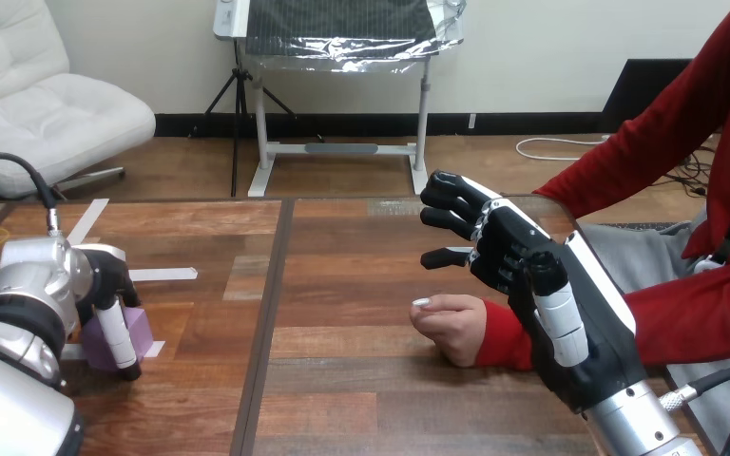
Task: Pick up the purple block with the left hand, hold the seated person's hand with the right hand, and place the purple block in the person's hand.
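Gripping the purple block (141, 329) at the table's (342, 389) near left, fingers curled round it, the left hand (105, 277) is wanting a firm, square squeeze before lifting, while the right hand (516, 253) is hovering, fingers apart and empty, over the person's hand (451, 328).

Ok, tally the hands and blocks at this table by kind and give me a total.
Robot hands: 2, the left hand and the right hand
Human hands: 1, the person's hand
Blocks: 1, the purple block
Total: 4
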Robot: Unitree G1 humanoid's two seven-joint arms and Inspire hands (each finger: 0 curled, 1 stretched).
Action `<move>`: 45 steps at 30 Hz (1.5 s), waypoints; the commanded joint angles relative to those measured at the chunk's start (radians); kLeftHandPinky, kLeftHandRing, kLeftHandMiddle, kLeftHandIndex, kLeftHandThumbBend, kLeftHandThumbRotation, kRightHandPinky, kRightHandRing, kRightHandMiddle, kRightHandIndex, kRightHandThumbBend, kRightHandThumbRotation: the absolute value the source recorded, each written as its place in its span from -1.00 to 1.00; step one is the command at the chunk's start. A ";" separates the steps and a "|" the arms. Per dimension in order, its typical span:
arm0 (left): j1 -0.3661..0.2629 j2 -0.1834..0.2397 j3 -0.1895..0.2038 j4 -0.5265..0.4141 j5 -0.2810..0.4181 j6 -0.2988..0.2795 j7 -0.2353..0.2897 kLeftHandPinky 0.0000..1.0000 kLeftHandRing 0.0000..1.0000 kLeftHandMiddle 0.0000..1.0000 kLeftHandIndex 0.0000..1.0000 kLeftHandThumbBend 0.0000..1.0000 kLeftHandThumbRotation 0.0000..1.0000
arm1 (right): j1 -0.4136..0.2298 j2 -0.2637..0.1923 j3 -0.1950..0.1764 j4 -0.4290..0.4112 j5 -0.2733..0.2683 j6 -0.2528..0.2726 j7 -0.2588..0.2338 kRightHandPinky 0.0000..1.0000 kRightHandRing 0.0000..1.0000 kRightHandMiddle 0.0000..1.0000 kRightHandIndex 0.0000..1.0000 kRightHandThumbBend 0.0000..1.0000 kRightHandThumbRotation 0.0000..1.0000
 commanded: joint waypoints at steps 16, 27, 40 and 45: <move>-0.079 0.021 -0.020 -0.022 0.016 0.006 0.063 -0.46 -0.16 0.18 0.75 0.32 -1.00 | -0.036 -0.008 -0.009 -0.036 0.017 0.002 0.000 0.40 0.73 0.76 0.74 0.89 1.00; -0.067 0.022 -0.024 -0.021 0.020 0.003 0.114 -0.57 -0.33 0.00 0.56 0.20 -1.00 | -0.036 -0.007 -0.009 -0.037 0.018 0.002 0.001 0.40 0.73 0.75 0.74 0.88 1.00; -0.056 0.011 -0.008 -0.017 0.009 0.046 0.176 -0.20 0.13 0.30 0.28 0.10 -1.00 | -0.038 -0.010 -0.010 -0.032 0.024 -0.002 0.006 0.40 0.73 0.75 0.74 0.89 1.00; -0.053 0.008 -0.001 -0.019 0.002 0.061 0.196 -0.10 0.20 0.33 0.19 0.16 -1.00 | -0.040 -0.009 -0.011 -0.029 0.019 -0.009 0.005 0.40 0.73 0.75 0.74 0.89 1.00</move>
